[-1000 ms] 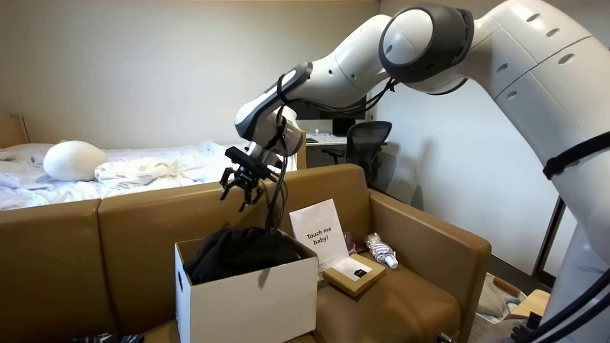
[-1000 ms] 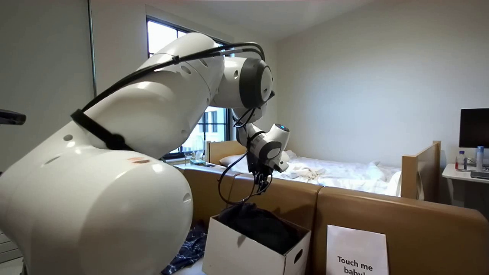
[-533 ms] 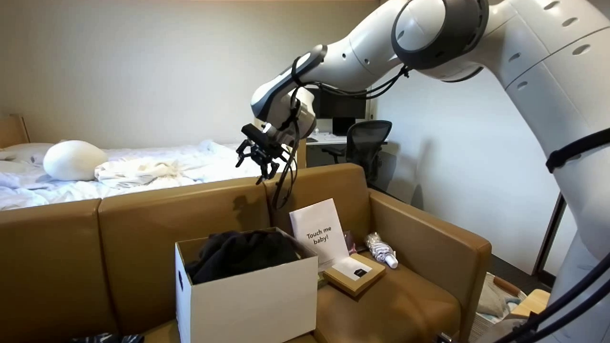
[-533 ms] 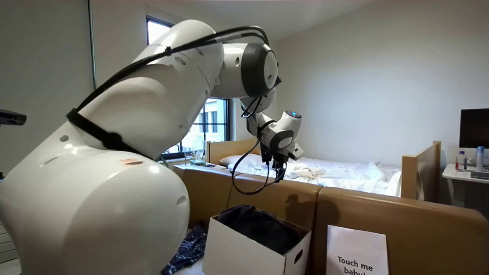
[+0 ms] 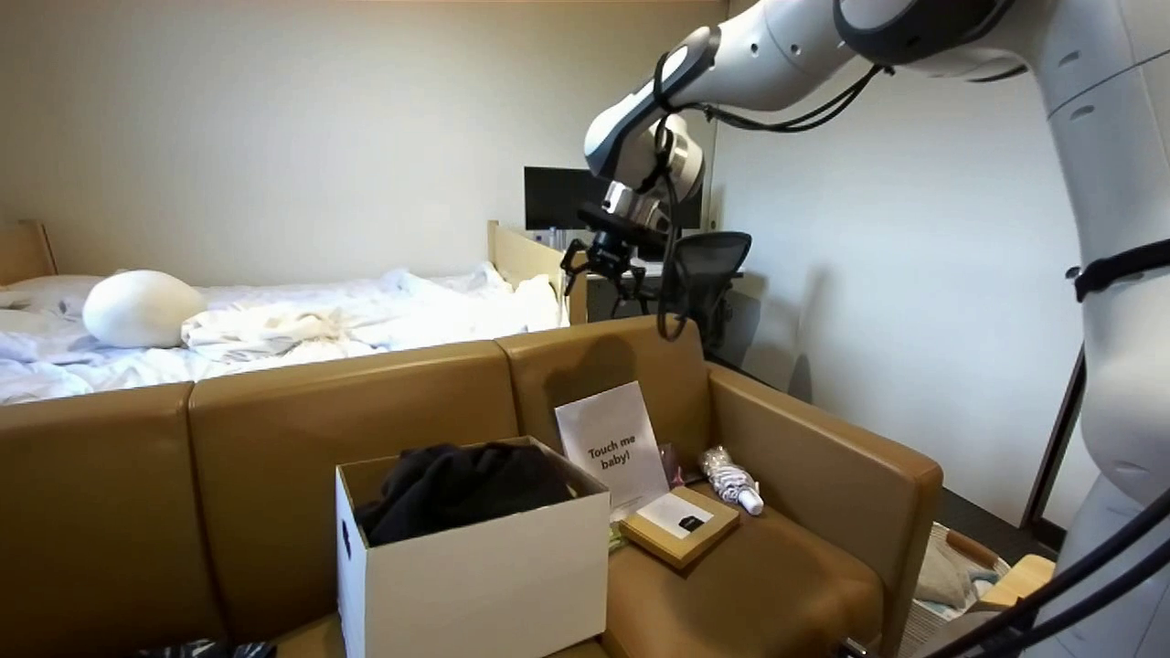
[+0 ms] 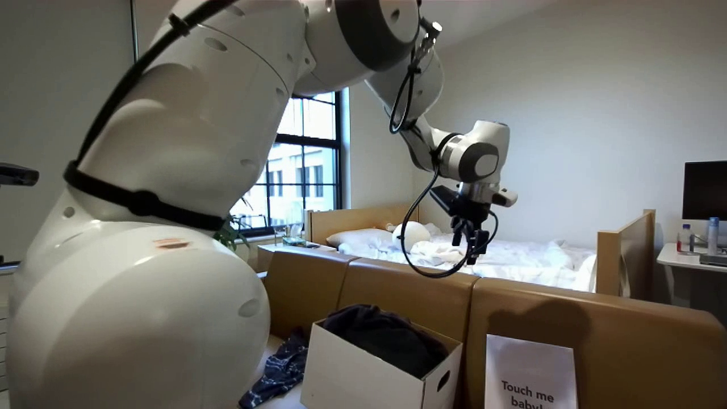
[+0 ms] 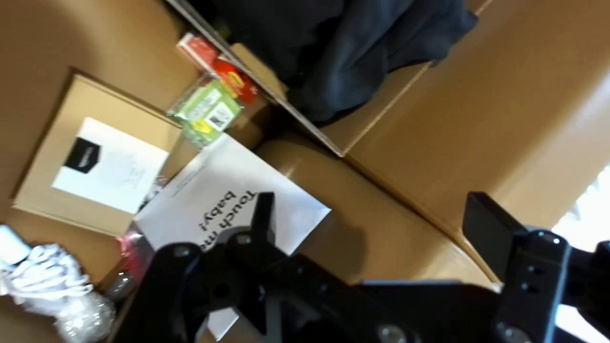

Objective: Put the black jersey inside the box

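One jersey [image 5: 466,489] in one box [image 5: 484,589]

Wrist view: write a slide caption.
Floppy black fabric jersey heaped in the brown-lined cardboard box, seen past the open, empty black gripper.

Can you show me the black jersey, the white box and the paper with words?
Black jersey [image 5: 471,489], in an exterior view: its heaped middle.
White box [image 6: 363,372], in an exterior view: its wide wall.
Paper with words [image 7: 234,189], in the wrist view: its printed face.
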Controlling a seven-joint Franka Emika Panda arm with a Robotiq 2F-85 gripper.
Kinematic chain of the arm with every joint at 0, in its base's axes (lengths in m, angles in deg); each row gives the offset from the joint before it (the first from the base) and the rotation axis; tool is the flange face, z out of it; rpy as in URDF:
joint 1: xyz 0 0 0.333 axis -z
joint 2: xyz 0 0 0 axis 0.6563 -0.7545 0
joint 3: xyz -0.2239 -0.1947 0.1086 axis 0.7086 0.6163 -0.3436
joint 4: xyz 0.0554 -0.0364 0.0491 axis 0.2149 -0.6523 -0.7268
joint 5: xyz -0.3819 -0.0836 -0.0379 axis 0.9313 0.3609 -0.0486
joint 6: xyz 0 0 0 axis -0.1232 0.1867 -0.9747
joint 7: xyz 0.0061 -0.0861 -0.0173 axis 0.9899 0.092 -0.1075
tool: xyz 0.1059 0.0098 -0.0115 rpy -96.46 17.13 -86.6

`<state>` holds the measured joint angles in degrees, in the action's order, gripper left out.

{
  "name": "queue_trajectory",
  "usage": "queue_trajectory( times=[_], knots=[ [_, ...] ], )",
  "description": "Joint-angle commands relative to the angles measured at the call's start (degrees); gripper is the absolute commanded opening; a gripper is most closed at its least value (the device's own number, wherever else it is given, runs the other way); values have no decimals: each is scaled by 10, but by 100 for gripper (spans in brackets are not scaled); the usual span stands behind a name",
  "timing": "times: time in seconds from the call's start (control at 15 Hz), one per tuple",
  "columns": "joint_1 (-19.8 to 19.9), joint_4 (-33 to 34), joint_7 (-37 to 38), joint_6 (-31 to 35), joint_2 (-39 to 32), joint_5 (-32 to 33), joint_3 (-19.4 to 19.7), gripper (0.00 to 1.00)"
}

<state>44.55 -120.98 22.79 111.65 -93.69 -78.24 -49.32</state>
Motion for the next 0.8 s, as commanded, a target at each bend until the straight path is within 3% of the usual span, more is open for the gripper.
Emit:
queue_trajectory(
  times=[0.0, 0.27, 0.53, 0.6, 0.73],
  knots=[
    [28, -69, -89, -117, 97, 59, 35, 100],
    [44, -54, -185, -196, 131, 155, 69, 100],
    [53, -53, -283, -184, 144, 227, 80, 100],
    [51, -33, -239, -196, 129, 199, 79, 100],
    [52, -33, -243, -196, 129, 202, 80, 100]
  ],
)
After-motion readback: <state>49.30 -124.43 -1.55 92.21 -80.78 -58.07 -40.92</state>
